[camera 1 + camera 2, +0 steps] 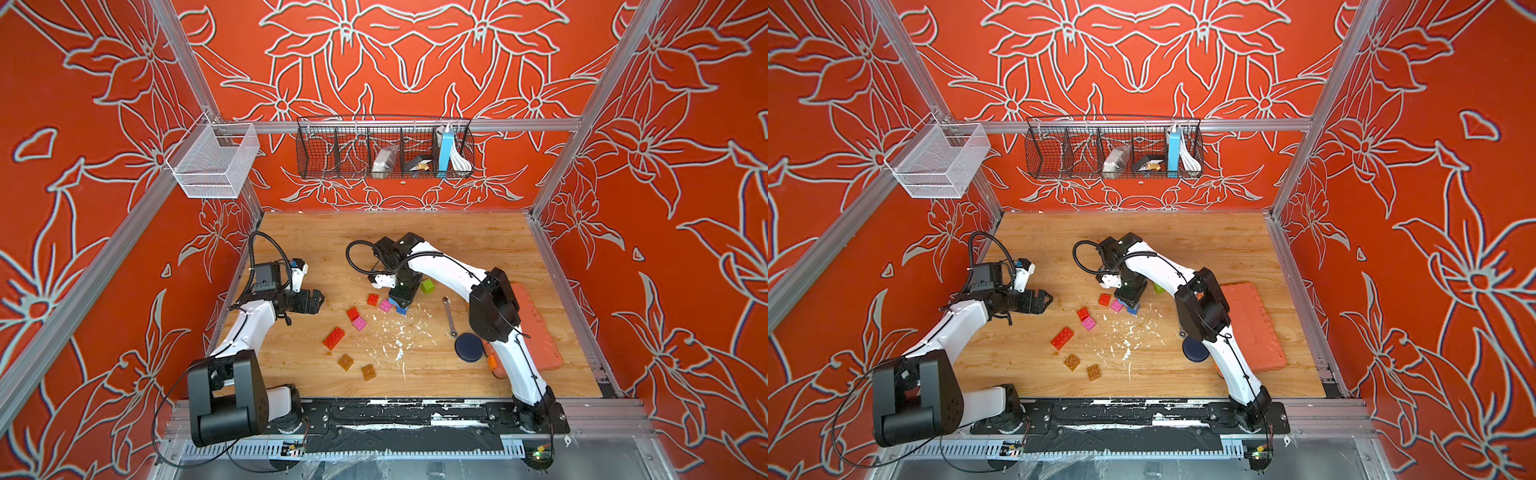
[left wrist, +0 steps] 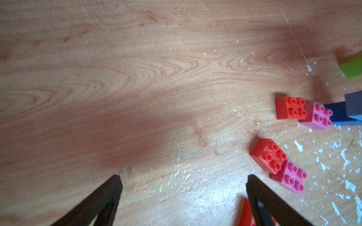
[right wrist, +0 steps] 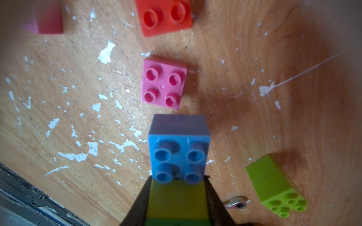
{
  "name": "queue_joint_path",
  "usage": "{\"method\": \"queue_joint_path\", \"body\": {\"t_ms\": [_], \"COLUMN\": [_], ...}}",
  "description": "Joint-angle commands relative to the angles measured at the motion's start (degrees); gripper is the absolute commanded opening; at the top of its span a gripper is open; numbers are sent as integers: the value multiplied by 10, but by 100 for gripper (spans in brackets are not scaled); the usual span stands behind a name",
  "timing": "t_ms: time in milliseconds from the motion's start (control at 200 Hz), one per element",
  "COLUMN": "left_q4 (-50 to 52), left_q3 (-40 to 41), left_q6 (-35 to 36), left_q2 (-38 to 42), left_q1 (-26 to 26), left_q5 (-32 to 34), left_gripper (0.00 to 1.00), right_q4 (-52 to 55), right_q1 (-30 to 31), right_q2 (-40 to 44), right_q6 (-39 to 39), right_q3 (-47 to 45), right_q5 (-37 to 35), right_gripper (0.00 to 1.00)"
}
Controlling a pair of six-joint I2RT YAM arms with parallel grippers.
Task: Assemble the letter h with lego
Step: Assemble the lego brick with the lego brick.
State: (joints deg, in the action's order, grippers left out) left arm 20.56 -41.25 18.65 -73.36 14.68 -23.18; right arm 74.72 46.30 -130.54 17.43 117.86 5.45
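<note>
The right hand (image 3: 177, 181) was clamped on a lime plastic brick (image 3: 177, 199), with a blue studded brick (image 3: 179, 154) at its front end, low over the wooden counter (image 1: 457, 249). A pink square brick (image 3: 163, 82) lay just beyond. The left hand (image 2: 184, 178) hovered over bare wood with its jaws wide apart, near a touching red-and-pink brick pair (image 2: 268, 154). A long red brick (image 1: 333, 337) and two amber-brown bricks (image 1: 345, 361) lay nearer the front edge.
</note>
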Motion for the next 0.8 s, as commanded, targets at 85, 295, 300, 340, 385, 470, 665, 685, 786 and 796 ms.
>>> {"method": "queue_joint_path", "body": {"t_ms": [85,295,300,340,385,470,665,685,786,796], "left_q4": [11,11,11,11,9,9,9,9,11,11], "left_q3": [-13,-12,-12,-10,-9,-10,-8,-10,-10,-9], "left_q6": [8,9,9,9,8,9,10,10,9,8], "left_q2": [-4,-3,-3,-2,0,-2,1,0,-1,-1], "left_q1": [4,4,4,4,4,4,4,4,4,4], "left_q5": [-4,-4,-4,-4,-5,-6,-6,-6,-3,-3], "left_gripper": [100,100,100,100,100,100,100,100,100,100], "right_q4": [30,27,26,26,26,25,29,29,30,31], "right_q1": [3,3,3,2,3,3,4,4,3,3], "right_q2": [-12,6,6,6,5,4,-2,-2,0,0], "right_q6": [9,9,9,10,9,9,8,8,5,5], "right_q3": [25,26,26,24,26,27,41,42,44,45], "right_q5": [17,15,15,18,17,15,17,15,18,18], "right_gripper": [29,29,29,29,29,29,28,28,28,28]}}
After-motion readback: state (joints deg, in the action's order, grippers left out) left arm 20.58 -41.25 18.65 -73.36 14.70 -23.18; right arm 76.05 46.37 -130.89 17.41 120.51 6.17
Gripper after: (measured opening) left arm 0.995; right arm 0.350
